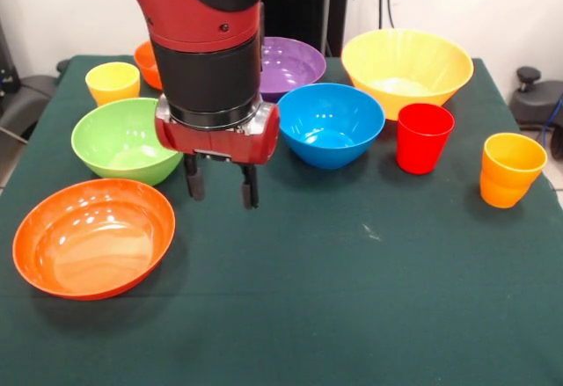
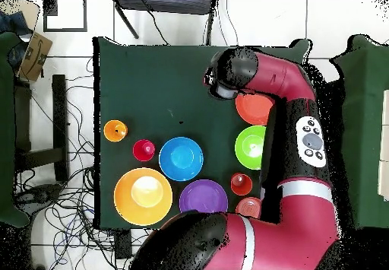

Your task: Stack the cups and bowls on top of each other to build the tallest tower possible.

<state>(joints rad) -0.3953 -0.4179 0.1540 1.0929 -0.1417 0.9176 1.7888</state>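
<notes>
Progress: the orange cup pair [image 1: 511,170] at 3 o'clock looks like two tumblers nested; otherwise everything stands singly, so most stacking is left.

All vessels upright, mouths up, axes vertical.

On the dark green tabletop [image 1: 352,298], largest first:
- glossy yellow plastic bowl [image 1: 406,69], 1 o'clock
- wide shallow orange bowl [image 1: 92,238], 8 o'clock
- green bowl [image 1: 123,140], 10 o'clock
- blue bowl [image 1: 331,124], centre
- purple bowl [image 1: 295,65], 12 o'clock
- small orange bowl [image 1: 145,61], 11 o'clock, mostly hidden
- red cup [image 1: 423,137], 2 o'clock
- pale yellow cup [image 1: 113,82], 10 o'clock

Gripper [image 1: 221,185]: fingers parted, empty, hovering between green and blue bowls.
</notes>
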